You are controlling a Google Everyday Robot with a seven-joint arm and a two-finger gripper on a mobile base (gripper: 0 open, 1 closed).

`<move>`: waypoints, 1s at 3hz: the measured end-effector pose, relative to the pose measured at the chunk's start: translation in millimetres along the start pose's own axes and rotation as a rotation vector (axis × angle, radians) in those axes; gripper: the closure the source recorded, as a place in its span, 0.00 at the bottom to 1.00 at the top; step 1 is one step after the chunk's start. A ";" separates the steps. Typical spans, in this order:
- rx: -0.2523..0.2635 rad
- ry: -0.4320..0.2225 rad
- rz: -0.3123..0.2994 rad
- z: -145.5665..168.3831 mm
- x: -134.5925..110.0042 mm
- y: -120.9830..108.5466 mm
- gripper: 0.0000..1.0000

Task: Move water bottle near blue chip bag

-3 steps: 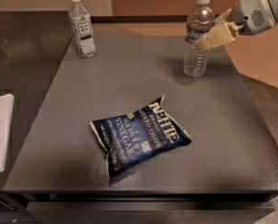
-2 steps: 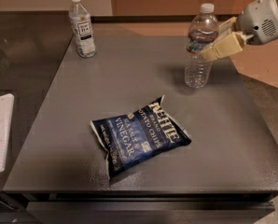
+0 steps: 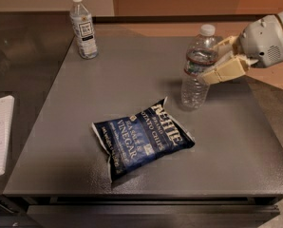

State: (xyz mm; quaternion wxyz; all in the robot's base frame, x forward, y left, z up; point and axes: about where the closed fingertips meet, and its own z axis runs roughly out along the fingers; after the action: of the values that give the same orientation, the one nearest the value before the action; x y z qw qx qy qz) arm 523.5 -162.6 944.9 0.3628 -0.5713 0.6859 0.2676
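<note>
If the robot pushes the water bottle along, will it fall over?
It might. The water bottle is tall and narrow, and the pincer, over the table's right side, grips it high up, so it may tip. Its ribbed plastic looks thin, so it may squash a little. Being round, it would likely roll if it fell.
</note>
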 end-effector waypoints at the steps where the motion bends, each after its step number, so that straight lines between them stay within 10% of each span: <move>1: -0.028 -0.021 -0.024 9.5 3.1 7.2 1.00; 3: -0.048 -0.040 -0.042 26.5 6.8 8.2 0.61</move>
State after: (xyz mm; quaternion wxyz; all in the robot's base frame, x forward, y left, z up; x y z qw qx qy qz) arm 520.0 -144.2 923.4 0.3680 -0.5887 0.6598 0.2876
